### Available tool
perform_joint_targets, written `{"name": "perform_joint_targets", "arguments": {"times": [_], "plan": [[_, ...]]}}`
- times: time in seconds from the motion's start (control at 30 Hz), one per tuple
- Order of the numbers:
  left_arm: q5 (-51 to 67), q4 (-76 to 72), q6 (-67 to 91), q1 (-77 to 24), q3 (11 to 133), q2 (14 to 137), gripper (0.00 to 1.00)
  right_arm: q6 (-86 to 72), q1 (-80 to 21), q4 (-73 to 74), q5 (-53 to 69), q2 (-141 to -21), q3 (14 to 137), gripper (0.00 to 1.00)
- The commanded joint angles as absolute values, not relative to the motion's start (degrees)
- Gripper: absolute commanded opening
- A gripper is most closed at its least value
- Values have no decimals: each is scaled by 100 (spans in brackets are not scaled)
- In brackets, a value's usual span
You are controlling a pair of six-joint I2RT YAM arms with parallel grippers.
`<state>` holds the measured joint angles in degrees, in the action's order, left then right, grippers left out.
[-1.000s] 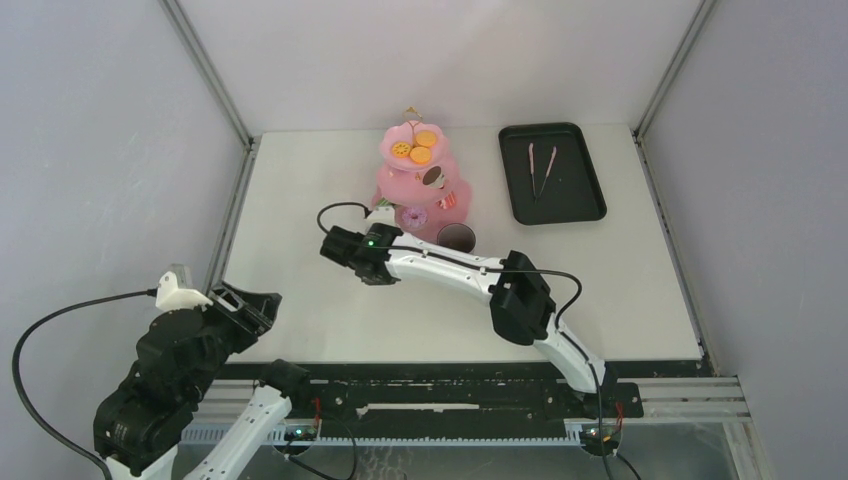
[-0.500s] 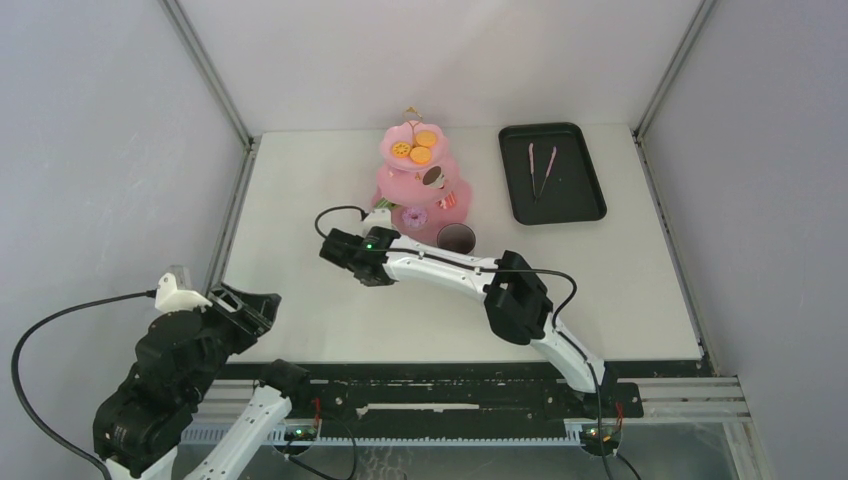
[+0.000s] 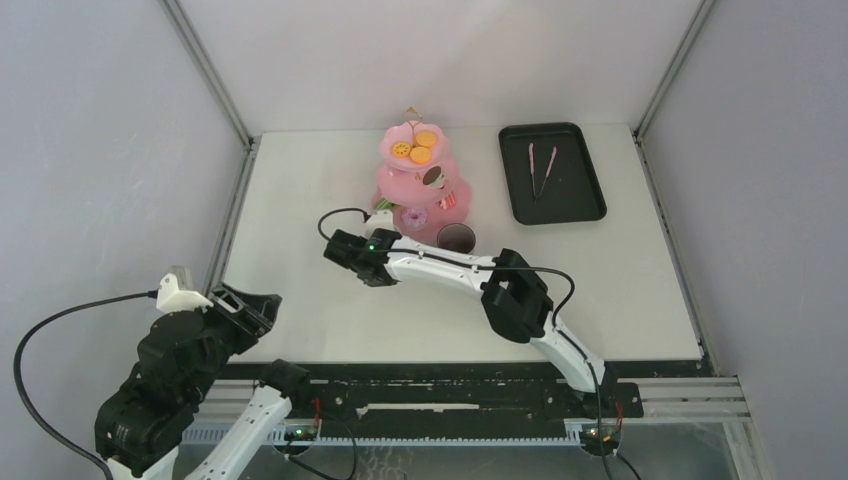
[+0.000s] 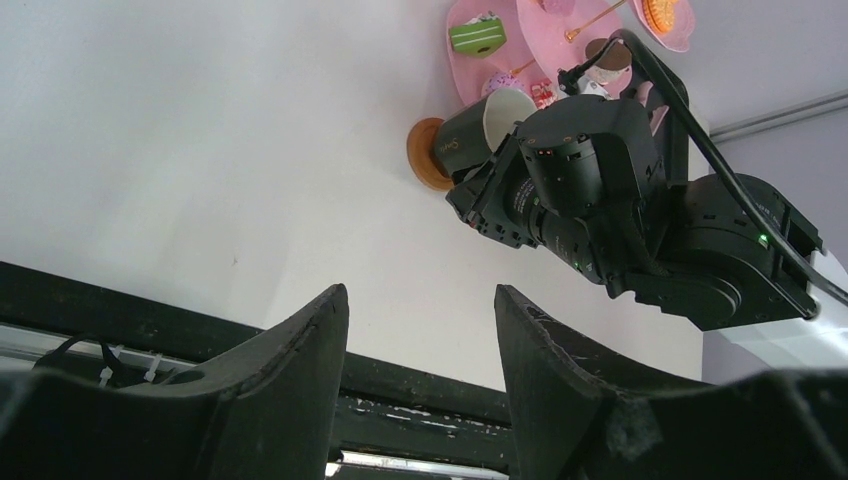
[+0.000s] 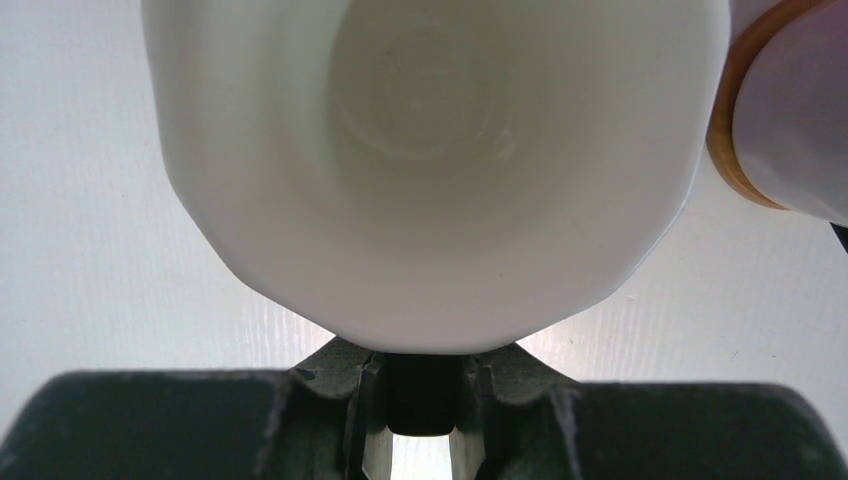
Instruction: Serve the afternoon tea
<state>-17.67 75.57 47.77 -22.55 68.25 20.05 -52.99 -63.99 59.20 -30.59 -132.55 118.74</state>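
Over the last second the right arm had crept a little rightward and its elbow had drawn in slightly. Nothing else on the worktop had shifted. So small a move looked like fine settling of the mug, not carrying. Its jaws were pressed together on the mug's handle, pinching it from above. The mug sat base-down on a round brown coaster, near the front-left of the cake stand; whether its full weight rested there I could not tell. The left arm hung well apart at the near-left corner, its jaws spread and empty.

The mug was dark and matt outside, smooth glossy white inside, with a thin rim. The coaster was a flat, wood-coloured disc. The stand was pink, in three scalloped tiers with a thin gold handle, and carried small bright pastries. A second mug stood just beside the bottom tier, with a brown coaster visible under it; serving seemed not yet done.
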Motion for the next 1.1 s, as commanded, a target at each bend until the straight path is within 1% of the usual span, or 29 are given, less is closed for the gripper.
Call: {"name": "perform_joint_targets", "arguments": {"times": [0.0,0.33,0.7,0.73,0.83,1.0,1.07], "plan": [[-1833,7380,4681,-2279,6727,1986,60,-5197,-6372,5392,-3443,-13129,11856,0],[-1872,7358,4676,-2280,6698,2019,61,-5118,-6381,5220,-3336,-13191,11799,0],[-1865,7304,4709,-2284,6621,2012,61,-5230,-6489,5527,-3387,-13225,11756,0],[-1857,7299,4717,-2285,6599,2013,61,-5256,-6487,5562,-3378,-13223,11743,1],[-1839,7274,4728,-2278,6571,2004,62,-5265,-6491,5585,-3342,-13187,11674,11],[-1854,7269,4753,-2285,6548,2034,64,-5218,-6480,5482,-3182,-13109,11512,34],[-1846,7252,4755,-2284,6552,2055,65,-5196,-6469,5466,-3146,-13088,11492,41]]}}
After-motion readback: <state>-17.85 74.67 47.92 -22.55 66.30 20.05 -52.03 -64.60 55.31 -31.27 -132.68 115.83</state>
